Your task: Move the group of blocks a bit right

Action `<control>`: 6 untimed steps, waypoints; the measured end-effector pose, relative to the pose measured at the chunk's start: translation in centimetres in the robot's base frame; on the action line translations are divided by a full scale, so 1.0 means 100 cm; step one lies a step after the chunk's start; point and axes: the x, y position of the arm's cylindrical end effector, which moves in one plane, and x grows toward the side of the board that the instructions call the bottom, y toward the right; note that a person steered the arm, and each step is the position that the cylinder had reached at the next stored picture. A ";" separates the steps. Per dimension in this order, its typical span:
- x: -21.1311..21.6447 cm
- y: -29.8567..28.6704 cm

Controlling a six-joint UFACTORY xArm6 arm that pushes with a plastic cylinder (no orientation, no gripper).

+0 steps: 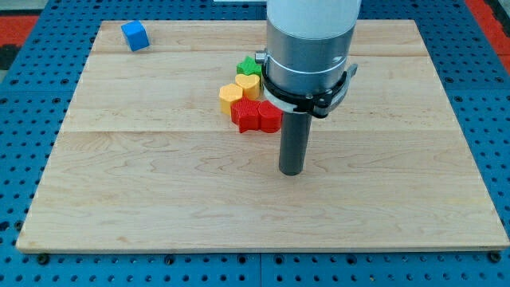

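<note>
A tight group of blocks sits near the board's middle top: a green block (250,65) partly hidden behind the arm, a yellow heart-like block (248,84), a yellow block (230,95), a red block (249,115) and another red block (270,116). My tip (291,170) rests on the wooden board (159,183), below and slightly right of the red blocks, apart from them. The arm's grey body hides whatever lies right of the green and yellow blocks.
A blue cube (135,35) stands alone at the board's top left corner. The board is surrounded by a blue perforated table surface (24,119).
</note>
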 end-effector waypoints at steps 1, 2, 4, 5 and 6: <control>0.002 -0.048; -0.005 -0.118; -0.076 -0.149; -0.097 -0.149; -0.098 -0.142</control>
